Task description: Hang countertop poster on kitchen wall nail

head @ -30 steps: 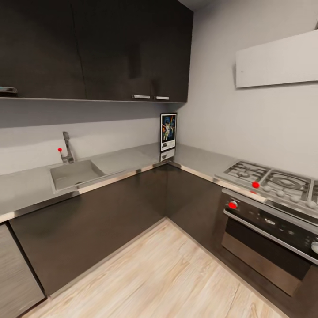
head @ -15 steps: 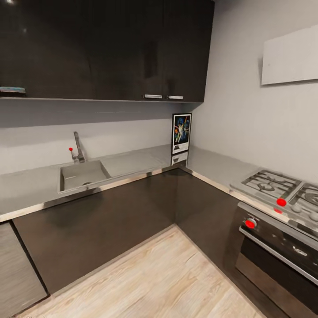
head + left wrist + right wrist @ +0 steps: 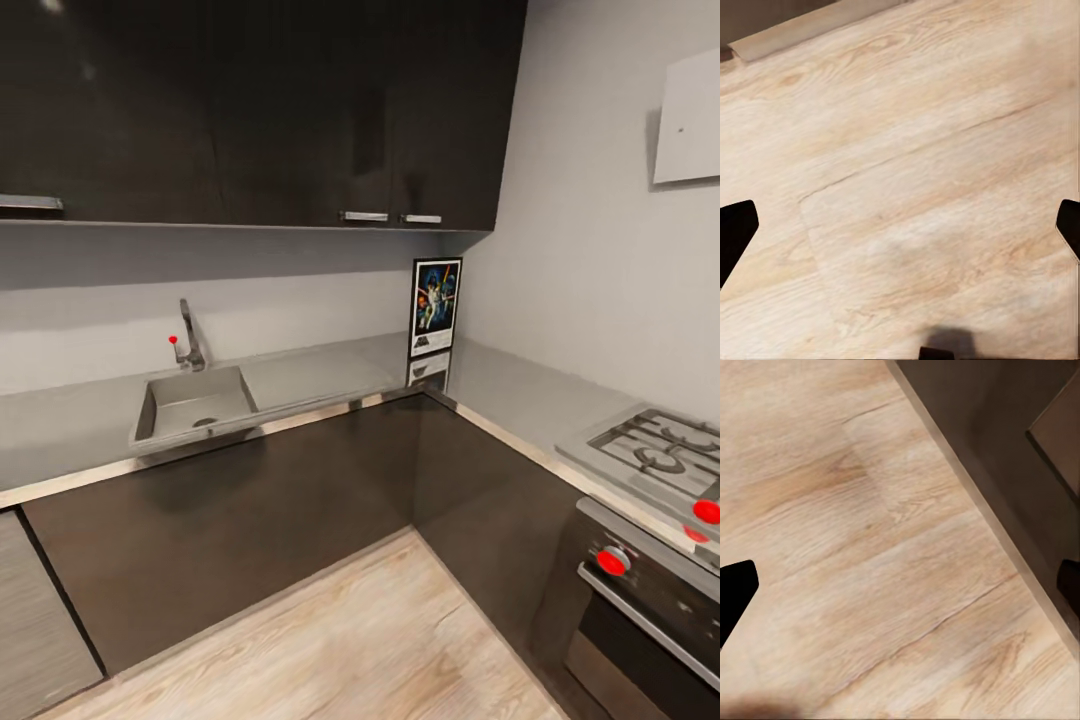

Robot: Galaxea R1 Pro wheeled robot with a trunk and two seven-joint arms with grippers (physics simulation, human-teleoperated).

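Observation:
The poster (image 3: 436, 307) stands upright in the inner corner of the light-grey kitchen countertop (image 3: 310, 375), leaning against the back wall; its reflection shows on the worktop below it. In the left wrist view my left gripper (image 3: 900, 225) is open, its dark fingertips (image 3: 735, 229) far apart above the plank floor (image 3: 907, 150). My right gripper (image 3: 900, 585) is open too, with one fingertip (image 3: 733, 585) at each side of its view, over the floor (image 3: 855, 547) beside a dark cabinet base (image 3: 1005, 457). I can make out no wall nail.
A steel sink (image 3: 193, 405) with a tap (image 3: 189, 336) is set in the countertop's left run. A gas hob (image 3: 665, 455) and an oven with red knobs (image 3: 612, 561) stand at the right. Dark wall cabinets (image 3: 260, 110) hang above. Open plank floor (image 3: 340, 640) lies in front.
The whole head view has shifted: the camera has turned left and come nearer, so the poster and sink sit further right and larger, and most of the hob has left the picture.

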